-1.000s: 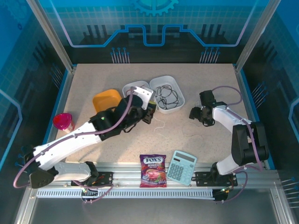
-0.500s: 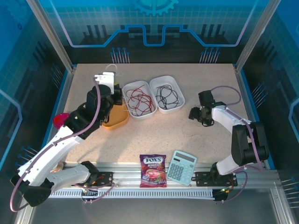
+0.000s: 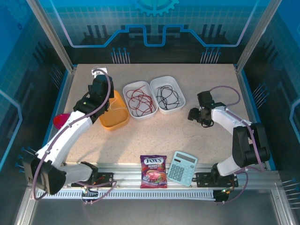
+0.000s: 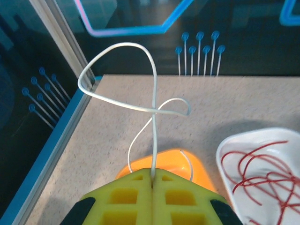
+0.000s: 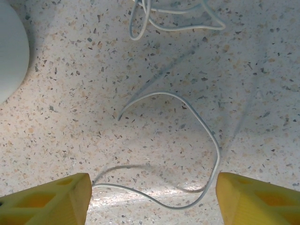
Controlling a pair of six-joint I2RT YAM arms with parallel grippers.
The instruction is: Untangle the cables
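Cables (image 3: 140,99) lie in 4 spots. Red loops fill the left tray (image 3: 140,116) and black cables (image 3: 167,96) fill the right tray (image 3: 171,110); the 2 white trays sit side by side at the far middle of the bench (image 3: 211,79). 1 pale cable (image 4: 153,117) is pinched in the clenched left hand (image 4: 152,180), which hangs over the far-left part of the bench. From between the closed yellow fingers (image 4: 126,197) it rises straight and curls into a wide loop and a smaller loop that cross. Another strand of it drops toward the orange tray (image 4: 136,169) right under the hand. In the top view the orange tray sits just left of the left tray; I cannot tell whether they touch. A second pale cable (image 5: 206,136) lies loose on the bench at the right, bent in an open arc between the spread yellow fingers (image 5: 47,199) of the right hand (image 5: 152,197), which is released and grasps nothing. More pale loops (image 5: 173,23) lie just beyond that arc. A pink cup (image 3: 61,121) stands at the left edge, partly behind the left arm. At the near edge a candy bag (image 3: 153,171) and a calculator (image 3: 183,168) lie side by side, well apart from the trays.
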